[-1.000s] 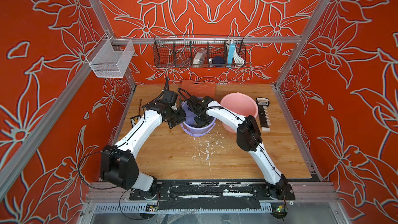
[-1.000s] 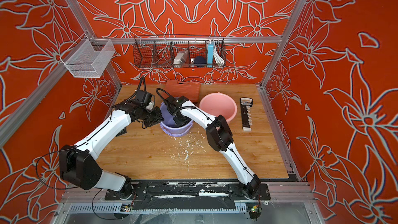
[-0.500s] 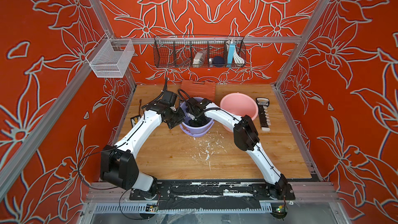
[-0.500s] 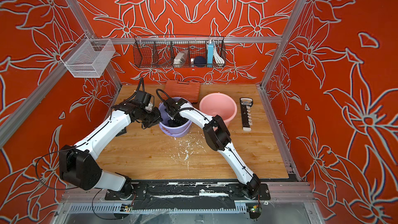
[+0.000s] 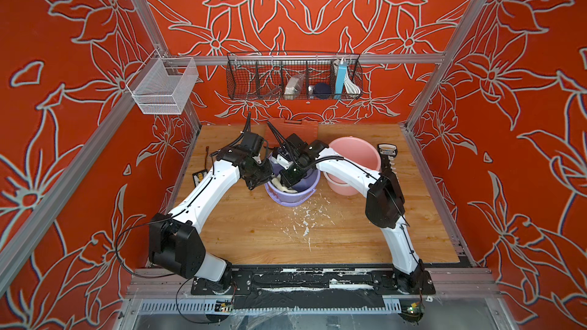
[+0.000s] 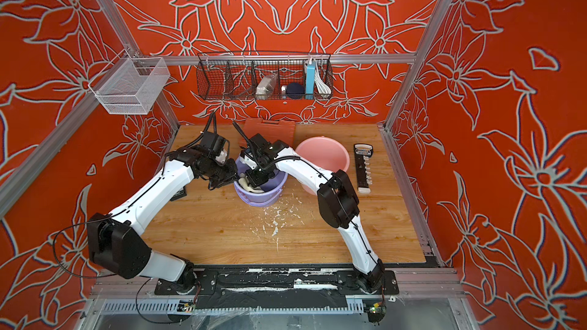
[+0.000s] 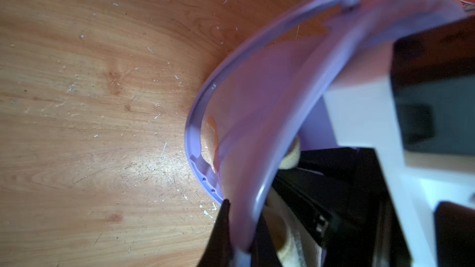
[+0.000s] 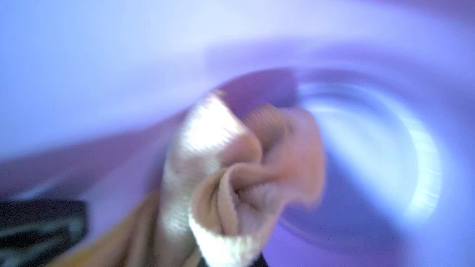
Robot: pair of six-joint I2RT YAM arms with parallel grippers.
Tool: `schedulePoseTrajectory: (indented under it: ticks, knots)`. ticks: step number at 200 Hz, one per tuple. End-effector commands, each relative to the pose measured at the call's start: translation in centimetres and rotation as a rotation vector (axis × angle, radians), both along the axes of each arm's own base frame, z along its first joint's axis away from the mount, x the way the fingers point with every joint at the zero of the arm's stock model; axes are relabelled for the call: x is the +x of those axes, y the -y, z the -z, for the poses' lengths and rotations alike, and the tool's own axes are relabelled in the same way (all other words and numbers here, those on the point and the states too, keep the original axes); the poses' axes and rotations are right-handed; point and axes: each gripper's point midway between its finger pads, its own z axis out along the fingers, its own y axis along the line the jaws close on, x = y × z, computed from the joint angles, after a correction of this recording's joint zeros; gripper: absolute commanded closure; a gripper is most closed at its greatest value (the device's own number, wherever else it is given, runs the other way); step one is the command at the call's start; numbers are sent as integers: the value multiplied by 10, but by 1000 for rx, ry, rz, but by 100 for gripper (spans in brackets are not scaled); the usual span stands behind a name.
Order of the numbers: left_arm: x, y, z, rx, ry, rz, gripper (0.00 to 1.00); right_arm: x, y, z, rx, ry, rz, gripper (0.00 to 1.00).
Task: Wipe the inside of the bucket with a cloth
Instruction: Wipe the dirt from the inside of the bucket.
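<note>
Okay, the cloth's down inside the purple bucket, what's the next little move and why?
Probably sweep the cloth around the inner wall of the purple bucket: the right gripper is shut on it inside, and the left gripper pins the rim.

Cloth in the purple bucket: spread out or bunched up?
Bunched. In the right wrist view the cloth is gathered into folds inside the purple bucket, pinched by the right gripper.

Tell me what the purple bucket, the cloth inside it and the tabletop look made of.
The purple bucket: likely plastic, smooth and glossy, with a moulded rim and thin translucent-looking wall. The cloth: soft woven or knitted fabric, matte, ribbed texture and limp folds. The tabletop: wood or wood-look laminate, visible grain, scuffed.
</note>
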Motion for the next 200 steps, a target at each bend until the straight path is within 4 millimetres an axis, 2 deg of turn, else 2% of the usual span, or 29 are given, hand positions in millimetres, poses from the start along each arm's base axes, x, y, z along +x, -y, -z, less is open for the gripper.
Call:
schedulePoseTrajectory:
  ticks: [1, 23, 53, 69, 91, 110, 134, 158, 180, 200]
  knots:
    - [6, -3, -1, 47, 14, 16, 100, 13, 68, 33, -426, 130, 21, 100]
    - [7, -5, -3, 52, 20, 12, 100, 26, 96, 41, -592, 198, 59, 100]
    - [7, -2, -5, 41, 23, 18, 100, 43, 111, 42, -694, 281, 99, 100]
    - [7, 0, -5, 31, 22, 25, 100, 48, 117, 50, -764, 288, 111, 100]
    - [6, 4, -3, 5, 15, 29, 100, 49, 122, 72, -809, 228, 139, 100]
    - [6, 8, -1, -20, 12, 28, 100, 42, 119, 100, -786, 117, 162, 100]
    - [7, 13, 4, -41, 6, 34, 100, 22, 97, 132, -687, -36, 152, 100]
    - [8, 15, 9, -43, -10, 49, 100, 1, 59, 145, -521, -157, 120, 100]
    - [8, 14, 8, -37, -6, 50, 100, -16, 24, 138, -355, -240, 60, 100]
    - [9, 14, 8, -30, -7, 48, 100, -33, -8, 113, -155, -286, -42, 100]
